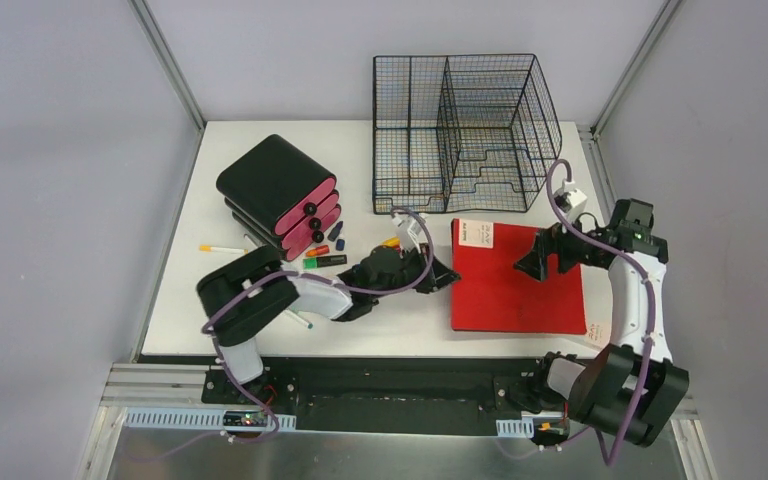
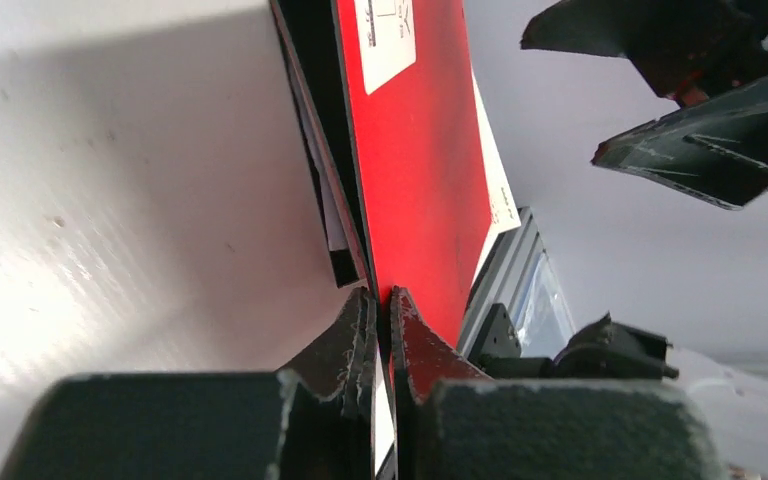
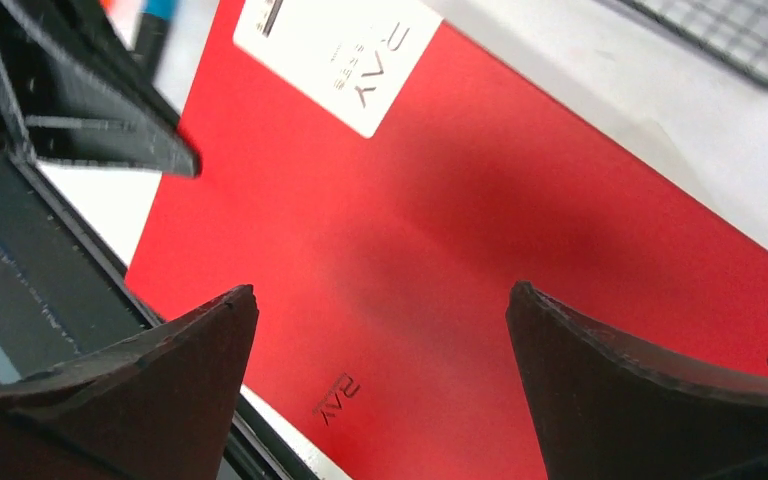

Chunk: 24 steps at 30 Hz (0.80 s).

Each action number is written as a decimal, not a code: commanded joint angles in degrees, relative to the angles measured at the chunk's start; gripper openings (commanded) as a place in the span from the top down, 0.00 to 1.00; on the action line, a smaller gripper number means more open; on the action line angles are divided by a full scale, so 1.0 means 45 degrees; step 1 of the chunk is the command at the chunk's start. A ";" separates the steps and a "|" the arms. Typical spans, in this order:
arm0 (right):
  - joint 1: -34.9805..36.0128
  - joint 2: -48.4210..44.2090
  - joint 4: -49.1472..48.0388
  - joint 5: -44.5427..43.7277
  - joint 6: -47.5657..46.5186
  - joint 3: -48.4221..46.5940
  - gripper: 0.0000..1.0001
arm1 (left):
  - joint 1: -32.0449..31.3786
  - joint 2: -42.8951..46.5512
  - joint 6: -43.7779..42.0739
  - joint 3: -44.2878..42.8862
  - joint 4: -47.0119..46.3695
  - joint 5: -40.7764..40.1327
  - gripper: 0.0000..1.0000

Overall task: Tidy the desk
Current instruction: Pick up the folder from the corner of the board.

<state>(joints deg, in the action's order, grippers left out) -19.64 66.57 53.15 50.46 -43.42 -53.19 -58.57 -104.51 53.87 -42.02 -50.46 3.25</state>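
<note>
Top external view first: where do we have the left gripper (image 1: 447, 275)?

We have it low over the desk (image 1: 260, 330), reaching sideways, its jaws closed on the left edge of the red folder (image 1: 520, 290). In the left wrist view we see its fingers (image 2: 345, 350) pressed almost together, with the folder's edge running down between them. We cannot tell whether that edge is raised off the surface.

And the right gripper (image 1: 538, 265)?

We see it hanging above the folder's right half, jaws spread wide, holding nothing. In the right wrist view its fingers (image 3: 190, 360) stand far apart, and the folder fills the space below them. The white label (image 3: 335, 60) lies beyond the fingertips, toward the left finger.

Where is the desk in all this?

We find it flat and white beneath both grippers, carrying the folder, which lies between the left gripper and the right arm.

What else do we see around the grippers?

We see a black wire-mesh rack (image 1: 460, 130) standing beyond both grippers at the far edge. A black drawer unit (image 1: 280, 195) with pink fronts sits beyond and to the left of the left gripper. A few markers (image 1: 325, 262) lie scattered between that unit and the left arm.
</note>
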 commanded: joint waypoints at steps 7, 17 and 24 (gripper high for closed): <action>0.1355 -0.0899 0.2689 0.2787 -0.2157 -0.2929 0.01 | 0.2292 0.5489 -0.6531 -0.0415 0.5195 0.4230 1.00; 0.4283 0.1216 0.5330 0.1346 -0.2519 -0.7973 0.01 | 0.2799 0.7768 -1.2372 -0.3826 1.2542 0.5934 1.00; 0.5107 0.1905 0.6626 0.1639 -0.2817 -1.0390 0.01 | 0.2800 0.7912 -1.3307 -0.4796 1.3530 0.6406 1.00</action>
<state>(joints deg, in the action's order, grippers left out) 2.17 74.91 78.91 56.64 -53.89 -94.50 -45.91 -70.35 1.15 -60.14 4.43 27.70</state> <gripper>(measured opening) 0.990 0.033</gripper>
